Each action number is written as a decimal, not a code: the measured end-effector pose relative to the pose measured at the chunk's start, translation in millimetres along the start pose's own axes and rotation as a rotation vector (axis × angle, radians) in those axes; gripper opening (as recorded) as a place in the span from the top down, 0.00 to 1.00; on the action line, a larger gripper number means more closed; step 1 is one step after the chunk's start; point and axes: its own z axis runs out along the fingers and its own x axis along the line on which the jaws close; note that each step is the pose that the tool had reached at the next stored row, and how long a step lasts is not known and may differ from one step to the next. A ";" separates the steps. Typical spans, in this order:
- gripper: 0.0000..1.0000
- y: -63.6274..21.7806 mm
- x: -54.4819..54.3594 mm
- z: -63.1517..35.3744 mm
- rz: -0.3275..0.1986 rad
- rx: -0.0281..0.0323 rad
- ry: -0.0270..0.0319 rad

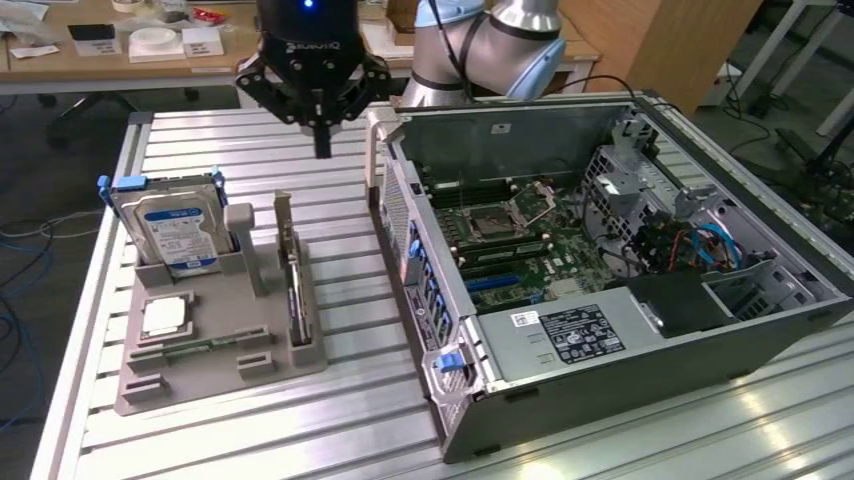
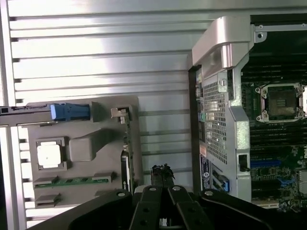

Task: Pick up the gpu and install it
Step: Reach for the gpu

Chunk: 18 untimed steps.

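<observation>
From across the room, the exterior view has the black gripper [image 1: 322, 148] hanging over the slatted aluminium table [image 1: 240, 130] with its fingers pinched together and nothing between them. It sits in the gap between the grey parts holder [image 1: 220, 375] and the open computer case [image 1: 447, 300], clear of both. The gpu [image 1: 296, 285] stands on its edge in a slot along the holder's side nearest the case, its pale bracket end toward the gripper but apart from it. Toward the exterior view's left, a hard drive [image 1: 174, 235] with a blue-white label stands upright in the same holder, with a processor chip [image 1: 163, 317] and a green memory stick [image 1: 200, 347] lying flat in front of it. Inside the case, the motherboard [image 1: 514, 235] lies exposed, and the power supply [image 1: 574, 335] is at the near end.

In the wrist view, looking straight down, the gripper [image 2: 162, 171] shows its dark tips closed over bare table [image 2: 96, 48]. The gpu [image 2: 127, 139] is a thin edge-on strip in the holder [image 2: 110, 163], just beside the tips and not touched. The hard drive [image 2: 67, 111], processor chip [image 2: 49, 155] and memory stick [image 2: 72, 180] sit further across the holder. The case [image 2: 225, 48] lies on the other side of the tips, with its motherboard [image 2: 278, 139] visible.
</observation>
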 end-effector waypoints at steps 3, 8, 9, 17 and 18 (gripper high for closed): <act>0.89 -2.5 11.7 -0.4 0.000 0.0000 -0.0001; 0.89 -6.2 31.0 -1.0 -0.002 0.0000 0.0001; 0.89 -6.9 34.8 -1.1 -0.002 0.0000 0.0001; 0.89 -10.8 60.4 -1.8 -0.004 -0.0001 0.0002; 0.89 -10.9 61.8 -1.9 -0.004 -0.0001 0.0002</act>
